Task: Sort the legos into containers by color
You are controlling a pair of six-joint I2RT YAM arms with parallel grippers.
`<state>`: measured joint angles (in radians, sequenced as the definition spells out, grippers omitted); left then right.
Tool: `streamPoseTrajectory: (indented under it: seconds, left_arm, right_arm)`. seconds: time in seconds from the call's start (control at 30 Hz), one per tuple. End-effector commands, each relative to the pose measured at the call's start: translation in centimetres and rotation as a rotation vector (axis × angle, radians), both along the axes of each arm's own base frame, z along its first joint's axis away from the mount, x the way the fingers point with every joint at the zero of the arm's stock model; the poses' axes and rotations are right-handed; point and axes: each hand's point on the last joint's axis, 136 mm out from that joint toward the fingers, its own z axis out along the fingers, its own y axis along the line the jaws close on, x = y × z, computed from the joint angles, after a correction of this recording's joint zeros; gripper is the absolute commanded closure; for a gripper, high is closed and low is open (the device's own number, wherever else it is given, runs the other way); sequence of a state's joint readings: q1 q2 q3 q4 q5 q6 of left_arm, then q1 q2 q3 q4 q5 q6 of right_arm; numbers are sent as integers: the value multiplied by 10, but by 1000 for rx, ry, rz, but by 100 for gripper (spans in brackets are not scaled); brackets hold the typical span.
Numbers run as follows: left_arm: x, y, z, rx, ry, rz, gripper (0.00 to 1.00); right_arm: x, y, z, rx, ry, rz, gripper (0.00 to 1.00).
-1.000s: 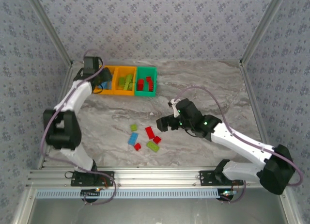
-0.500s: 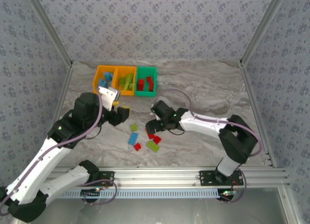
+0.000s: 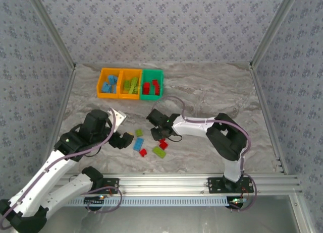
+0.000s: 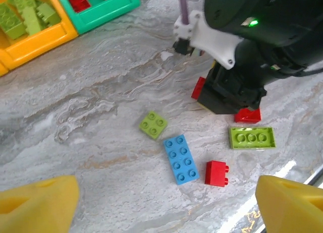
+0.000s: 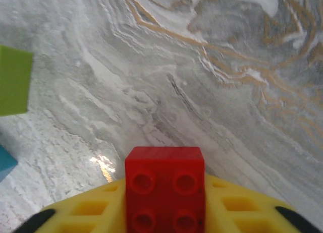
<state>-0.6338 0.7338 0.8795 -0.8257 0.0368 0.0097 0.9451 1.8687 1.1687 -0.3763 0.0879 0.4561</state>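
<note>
The three bins (image 3: 121, 96) are sitting in a row near the far left corner of the bench (image 3: 212, 92). The left orange one is holding blue bricks, the middle orange one lime bricks, and the green one red bricks.

The right gripper (image 3: 157, 134) is pointing down at the bench, left of the middle and nearer the front edge. Its yellow fingers (image 5: 75, 213) are pressing in on either side of a red brick (image 5: 165, 192), which is showing its studs to the wrist camera.

Five loose bricks are lying around it. A second red brick (image 4: 248, 115) is peeking out from under the gripper, with a long lime brick (image 4: 252, 137) just beside it. A small red brick (image 4: 217, 173) is lying close to a blue brick (image 4: 180, 159), and a square lime brick (image 4: 153, 124) is sitting just beyond the blue one.

The left gripper (image 3: 125, 140) is hanging just left of this group, its fingers spread wide with nothing between them.
</note>
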Motion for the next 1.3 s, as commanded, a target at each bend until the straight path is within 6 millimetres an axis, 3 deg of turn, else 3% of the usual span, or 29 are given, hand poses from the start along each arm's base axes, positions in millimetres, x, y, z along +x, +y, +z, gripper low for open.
streamPoseTrajectory:
  seconds: [0.0, 0.13, 0.2, 0.33, 0.43, 0.5, 0.7, 0.77, 0.83, 1.03, 1.17, 1.27]
  left_arm:
    - [8, 1, 5, -16, -40, 28, 5]
    - [8, 1, -1, -68, -31, 25, 1]
    - [10, 5, -4, -79, -39, 41, 1]
    - [13, 11, -4, -74, -58, 60, 1]
    - [17, 15, -3, -79, -68, 83, 1]
    - [18, 17, -3, -82, -70, 93, 1]
    - [21, 19, -4, -89, -72, 104, 1]
    - [23, 20, -5, -88, -68, 113, 1]
    - [23, 20, -6, -88, -61, 115, 1]
    - [25, 22, -8, -90, -51, 125, 1]
    - [28, 27, -12, -76, -42, 152, 1]
    - [39, 33, -11, -87, -52, 232, 1]
  right_arm:
    - [13, 0, 39, 37, -105, -12, 72]
    - [41, 3, 110, 151, -329, -1, 72]
    - [64, 0, 146, 200, -471, -19, 70]
    - [122, -7, 186, 278, -700, -68, 69]
    - [175, -10, 194, 314, -768, -126, 70]
    - [206, -6, 187, 316, -731, -138, 71]
    - [256, 26, 155, 310, -642, -95, 70]
    - [262, 32, 142, 286, -608, -91, 66]
    - [267, 32, 135, 257, -593, -94, 55]
    - [260, 27, 143, 227, -560, -81, 45]
    - [236, 22, 169, 254, -536, -58, 44]
    - [202, 17, 193, 297, -526, 1, 40]
